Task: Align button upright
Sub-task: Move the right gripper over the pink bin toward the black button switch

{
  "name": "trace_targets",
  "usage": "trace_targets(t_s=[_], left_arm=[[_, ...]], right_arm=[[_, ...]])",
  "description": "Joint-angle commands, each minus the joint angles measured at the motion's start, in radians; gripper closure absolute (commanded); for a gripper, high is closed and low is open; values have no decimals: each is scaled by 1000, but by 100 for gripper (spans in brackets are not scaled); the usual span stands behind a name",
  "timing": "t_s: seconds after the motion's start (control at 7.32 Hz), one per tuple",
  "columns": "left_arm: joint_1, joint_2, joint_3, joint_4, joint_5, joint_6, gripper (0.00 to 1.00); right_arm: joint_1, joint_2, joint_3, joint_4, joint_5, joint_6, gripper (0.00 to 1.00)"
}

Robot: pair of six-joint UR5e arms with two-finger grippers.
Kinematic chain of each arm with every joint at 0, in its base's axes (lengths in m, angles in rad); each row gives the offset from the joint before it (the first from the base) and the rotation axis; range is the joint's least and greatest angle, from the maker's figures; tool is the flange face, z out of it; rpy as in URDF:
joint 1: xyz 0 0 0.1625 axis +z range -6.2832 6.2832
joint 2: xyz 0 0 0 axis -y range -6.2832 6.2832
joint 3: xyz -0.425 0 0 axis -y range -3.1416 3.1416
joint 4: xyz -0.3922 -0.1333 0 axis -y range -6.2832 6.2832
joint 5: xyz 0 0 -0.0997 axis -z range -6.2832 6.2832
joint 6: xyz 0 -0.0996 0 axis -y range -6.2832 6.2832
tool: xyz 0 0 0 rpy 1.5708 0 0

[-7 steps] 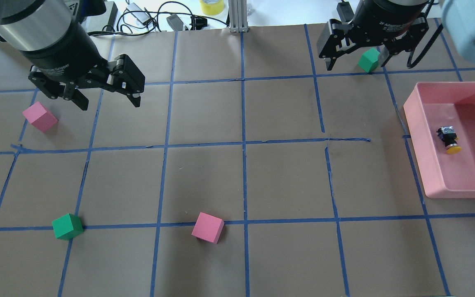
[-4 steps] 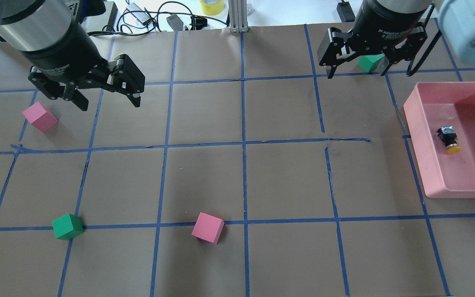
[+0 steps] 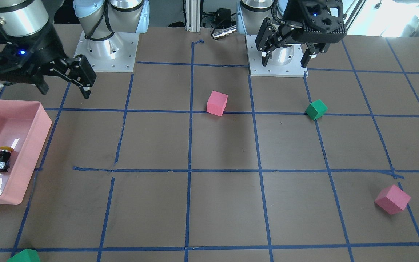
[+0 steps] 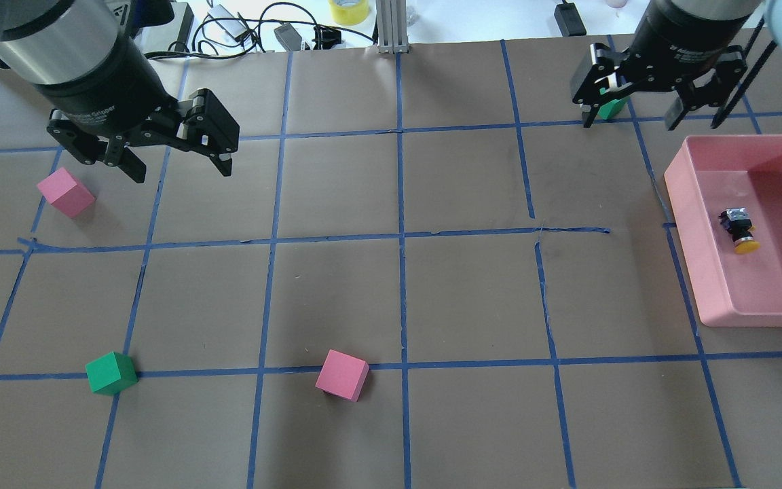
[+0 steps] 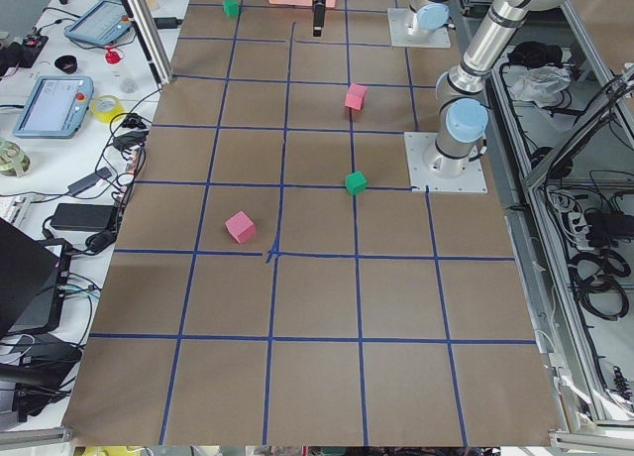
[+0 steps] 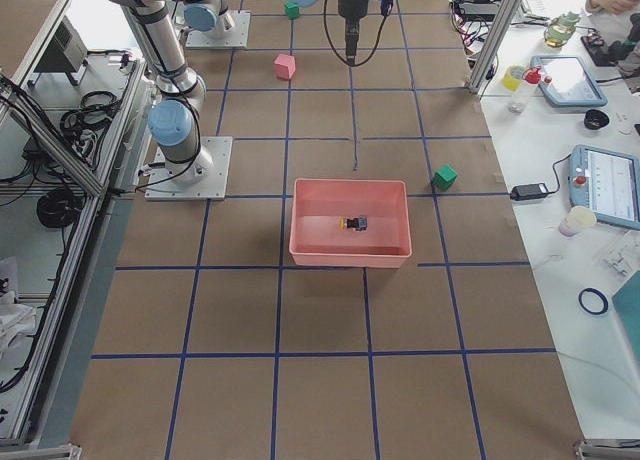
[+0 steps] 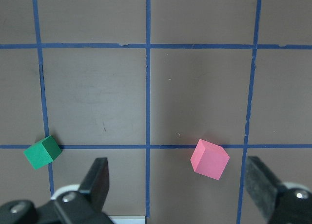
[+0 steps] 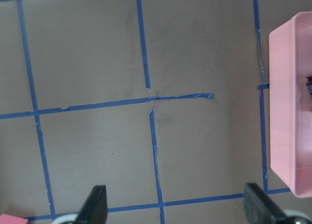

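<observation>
Found button [image 4: 740, 231] tipped on its side inside pink tray [image 4: 686, 231], cap toward robot. Held right gripper [image 4: 628, 122] spread wide above table [image 4: 466, 292] near tray, probably to reach in; parked left gripper [image 4: 180, 171], also spread, well away.

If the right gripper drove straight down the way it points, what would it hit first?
The right gripper would likely meet the bare paper-covered table beside the pink bin; nothing else shows below it.
</observation>
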Motion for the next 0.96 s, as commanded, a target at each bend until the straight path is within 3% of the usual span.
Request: trace_targets(t_s=[0.0, 0.41, 0.82], left_arm=[[0, 1, 0, -2, 1, 0, 0], [0, -4, -2, -2, 1, -14, 0], [0, -1, 0, -1, 2, -16, 0]], right_arm=[[-132, 43, 1, -37, 0, -131, 0], [-300, 129, 18, -65, -5, -291, 0], [-427, 134, 109, -192, -14, -328, 0]])
